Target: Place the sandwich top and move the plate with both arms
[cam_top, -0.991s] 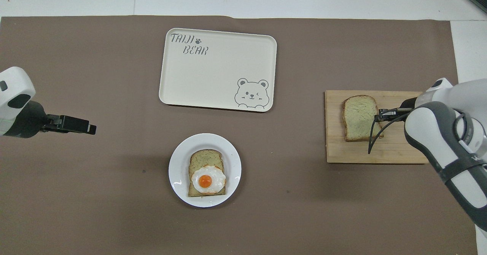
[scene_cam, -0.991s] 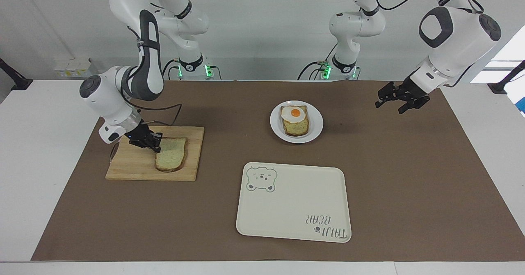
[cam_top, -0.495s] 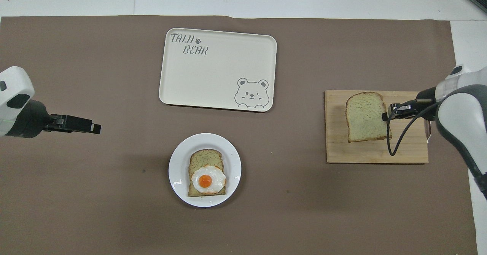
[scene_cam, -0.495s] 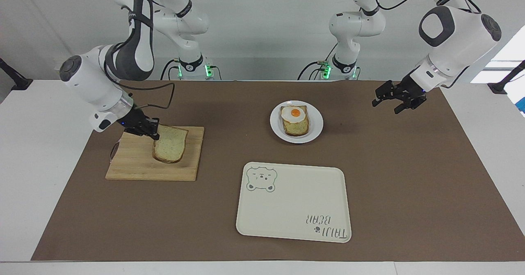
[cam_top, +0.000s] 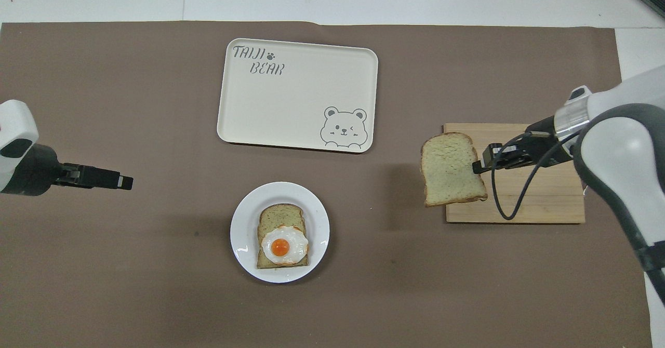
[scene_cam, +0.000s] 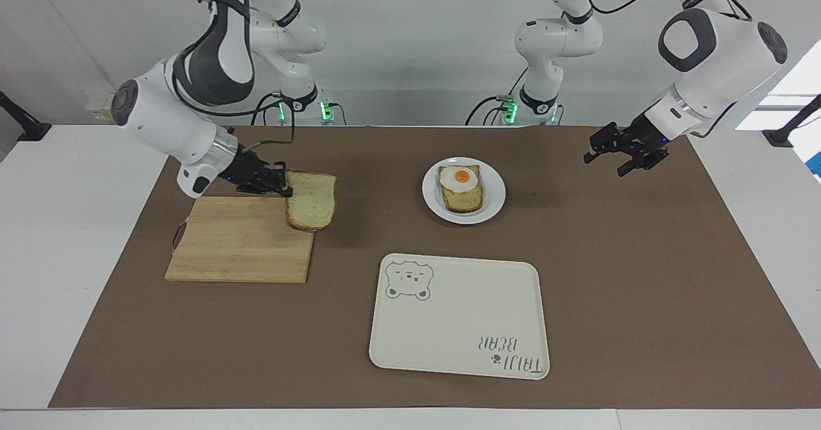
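- Two arms working over the brown mat: right gripper (scene_cam: 284, 187) is pinching the sandwich top (scene_cam: 311, 201) by one edge, fingers clamped on the bread, slice hanging in the air.
- Sandwich top is now sitting over the cutting board (scene_cam: 240, 239) corner toward the plate, partly past the board edge (a second ago it was lying flat on the board, half a second ago only just lifted off it).
- Overhead view is showing the same: slice (cam_top: 451, 169) overlapping the board (cam_top: 519, 197) edge, right gripper (cam_top: 479, 166) at the slice's side.
- Right arm is swinging inward from its end of the table, elbow raised higher than earlier.
- Left gripper (scene_cam: 621, 154) is hovering over bare mat toward the left arm's end of the table, jaws spread wide, holding nothing; it has barely shifted since the earlier frames (waiting).
- Plate (scene_cam: 494, 206) is resting on the mat mid-table, nearer to the robots than the tray (scene_cam: 458, 327), unmoved.
- Egg-topped bread slice (scene_cam: 461, 189) is lying on the plate, fried egg (scene_cam: 462, 176) on its robot-side end, unchanged.
- Tray is staying empty-faced with the bear drawing (scene_cam: 409, 280) and lettering, same spot as before.
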